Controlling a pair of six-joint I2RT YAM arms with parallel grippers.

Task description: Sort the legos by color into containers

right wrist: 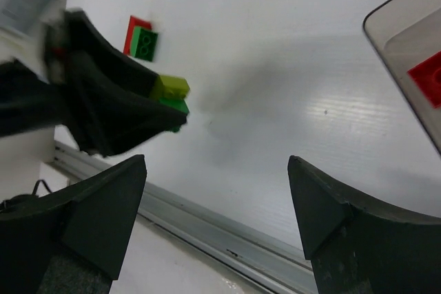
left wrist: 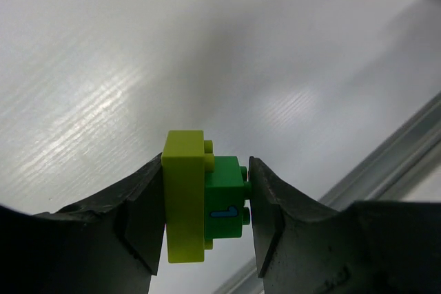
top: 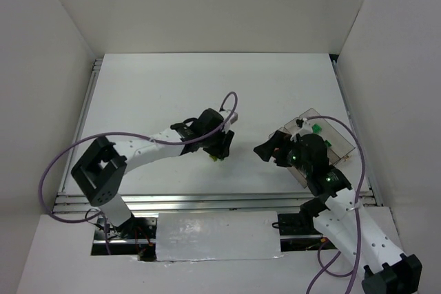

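Left gripper [left wrist: 207, 215] is gripping a two-brick stack between its fingers [left wrist: 141, 222]. The yellow-green brick [left wrist: 185, 197] is pressing on one pad. The green brick [left wrist: 226, 206] stuck to it is pressing on the opposite pad and showing a small blue mark on its side. The stack is sitting right at the fingertips, and it's held clear of the table [left wrist: 207, 46] beyond it. A metal rail [left wrist: 386, 156] is running off to one side.

Right gripper [right wrist: 217, 163] is hanging with its jaws spread wide and nothing between them. From its camera, the left gripper [right wrist: 103, 108] is sitting ahead on one side with the stack poking out of its tip. A loose red-green pair [right wrist: 141, 39] is lying on the table just past that. On the other side, a corner of the clear tray [right wrist: 406, 39] is showing, with a red brick [right wrist: 428, 77] inside. I can't tell which compartment.

In the top view, the two grippers are facing each other, near but apart. The tray [top: 337, 144] is lying just behind the right gripper [top: 272, 151], and a second green brick [top: 315, 129] is showing in it.
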